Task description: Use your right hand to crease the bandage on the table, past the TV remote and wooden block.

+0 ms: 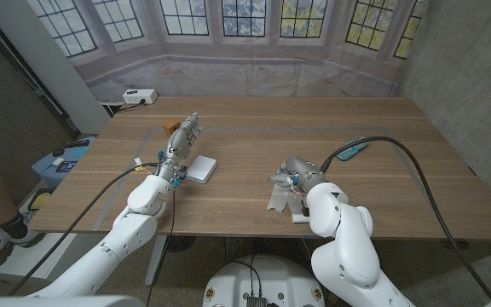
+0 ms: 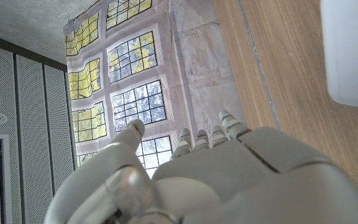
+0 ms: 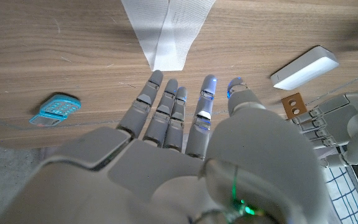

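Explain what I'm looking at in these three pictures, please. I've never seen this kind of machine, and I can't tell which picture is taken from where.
This is a robot with two arms, each ending in a hand with fingers, standing at a wooden table. The wide picture looks down from its head. The other two come from cameras on its wrists, looking along the palm of each hand, so they appear turned.

The left hand stands with fingers apart, holding nothing, beside a flat white box; a small wooden block sits just behind it. The right hand is also open and empty, its fingers reaching towards a strip of white bandage lying already folded on the table. A blue TV remote lies further out on the right. Nothing is held by either hand.
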Controlling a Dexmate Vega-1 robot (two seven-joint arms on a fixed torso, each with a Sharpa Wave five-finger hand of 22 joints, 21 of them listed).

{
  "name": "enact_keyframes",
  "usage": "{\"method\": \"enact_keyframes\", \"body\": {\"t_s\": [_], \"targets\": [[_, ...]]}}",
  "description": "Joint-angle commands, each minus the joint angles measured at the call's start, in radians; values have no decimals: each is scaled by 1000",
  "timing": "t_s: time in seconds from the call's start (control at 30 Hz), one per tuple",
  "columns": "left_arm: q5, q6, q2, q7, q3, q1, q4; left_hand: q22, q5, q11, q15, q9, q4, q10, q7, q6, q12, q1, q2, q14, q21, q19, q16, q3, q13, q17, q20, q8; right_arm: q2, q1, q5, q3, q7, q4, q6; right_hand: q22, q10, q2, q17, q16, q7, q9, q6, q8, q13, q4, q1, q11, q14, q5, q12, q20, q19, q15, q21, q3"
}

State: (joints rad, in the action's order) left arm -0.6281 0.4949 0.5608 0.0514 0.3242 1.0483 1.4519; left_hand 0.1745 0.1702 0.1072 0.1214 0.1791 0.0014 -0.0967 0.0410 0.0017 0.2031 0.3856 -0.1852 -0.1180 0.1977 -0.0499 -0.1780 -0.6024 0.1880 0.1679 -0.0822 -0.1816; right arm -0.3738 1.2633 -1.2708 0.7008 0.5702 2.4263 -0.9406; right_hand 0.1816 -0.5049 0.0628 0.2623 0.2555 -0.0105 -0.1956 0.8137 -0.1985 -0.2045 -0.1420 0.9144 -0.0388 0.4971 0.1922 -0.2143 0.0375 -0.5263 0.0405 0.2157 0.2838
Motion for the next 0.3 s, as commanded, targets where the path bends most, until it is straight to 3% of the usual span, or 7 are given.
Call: {"method": "enact_keyframes", "body": {"t_s": [0.03,0.3], "targets": [[5,-11,5,-20,-4,13,27,2,7,4,5,2,2,3,0,6,4,15,-1,1,1,1,-3,2,2,3,-5,-3,-44,-48,82,9,-45,5,-40,0,4,0,5,5,1,-1,-14,7,-1,1,-10,-5,1,0,4,5,-4,0,4,-2],[3,-8,4,-11,-3,6,24,2,7,4,5,2,2,2,1,7,4,16,-1,1,1,0,-2,3,2,3,-5,-3,-80,-85,144,23,-101,7,-60,0,5,1,5,5,4,-2,-23,9,-2,1,-12,-4,-1,-1,5,4,-3,2,3,-4]]}}
